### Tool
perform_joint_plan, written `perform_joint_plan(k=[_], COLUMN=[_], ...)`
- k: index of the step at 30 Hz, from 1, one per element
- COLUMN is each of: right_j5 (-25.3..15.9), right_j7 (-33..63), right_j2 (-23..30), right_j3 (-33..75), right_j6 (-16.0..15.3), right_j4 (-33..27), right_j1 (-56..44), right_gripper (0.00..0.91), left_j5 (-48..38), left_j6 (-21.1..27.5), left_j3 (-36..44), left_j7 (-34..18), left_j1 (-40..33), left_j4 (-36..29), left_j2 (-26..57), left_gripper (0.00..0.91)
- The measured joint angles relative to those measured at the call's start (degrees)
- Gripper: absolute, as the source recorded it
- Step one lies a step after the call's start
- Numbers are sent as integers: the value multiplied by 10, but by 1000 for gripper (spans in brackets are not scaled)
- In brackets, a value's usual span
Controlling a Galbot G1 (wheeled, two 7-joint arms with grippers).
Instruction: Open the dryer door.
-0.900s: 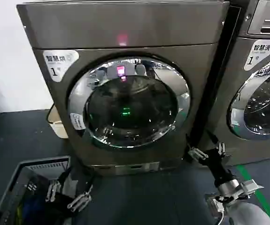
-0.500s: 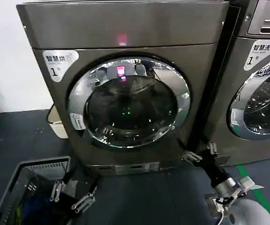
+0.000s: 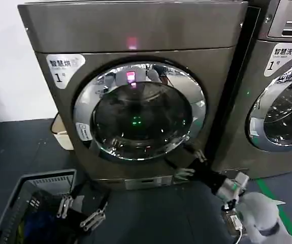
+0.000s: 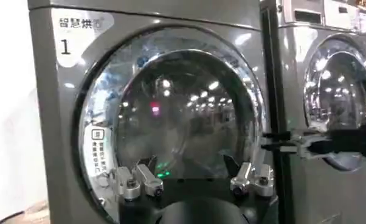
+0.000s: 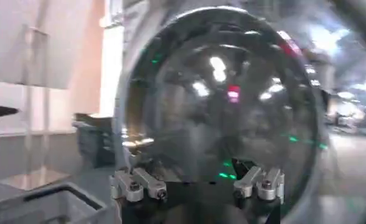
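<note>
The dryer [image 3: 135, 30] is a grey front-loader, and its round, chrome-ringed door [image 3: 138, 112] is closed. My right gripper [image 3: 190, 163] is open, low at the door's lower right rim, with nothing between its fingers; whether a fingertip touches the rim is unclear. The right wrist view faces the door glass [image 5: 219, 103] close up, past the open right gripper [image 5: 192, 169]. My left gripper [image 3: 79, 212] hangs open low on the left, above the basket and well away from the door. In the left wrist view the door [image 4: 171, 115] stands beyond the open left gripper [image 4: 190, 167], and the right gripper [image 4: 280, 143] reaches in from the side.
A second machine [image 3: 283, 76] stands close on the dryer's right. A dark laundry basket [image 3: 19, 198] sits on the floor at the lower left. A beige tub [image 3: 62, 134] is tucked by the dryer's left side. Dark floor lies in front.
My right gripper has swung left and slightly up from beside the neighbouring machine to the door's lower right rim. The left gripper has drifted slightly right. The door stays closed.
</note>
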Motion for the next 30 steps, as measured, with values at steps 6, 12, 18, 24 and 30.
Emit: perform_joint_plan(k=[6, 12, 18, 24, 30], right_j5=[-6, -27, -38, -39, -55], right_j7=[5, 24, 36, 43, 58], right_j2=[6, 25, 59, 89, 124], right_j3=[-56, -95, -134, -165, -189], right_j6=[-10, -11, -18, -37, -36], right_j4=[-35, -61, -96, -126, -161], right_j1=[63, 105, 140, 173, 210], right_gripper=[907, 907, 907, 907, 907], left_j5=[7, 8, 9, 9, 13], left_j6=[-4, -6, -7, -8, -11], left_j3=[1, 1, 0, -1, -1], left_j7=[-1, 0, 2, 2, 2], left_j1=[6, 6, 5, 5, -1], left_j4=[-2, -1, 4, 7, 17], left_j2=[-5, -10, -12, -9, -9], left_gripper=[907, 907, 907, 907, 907])
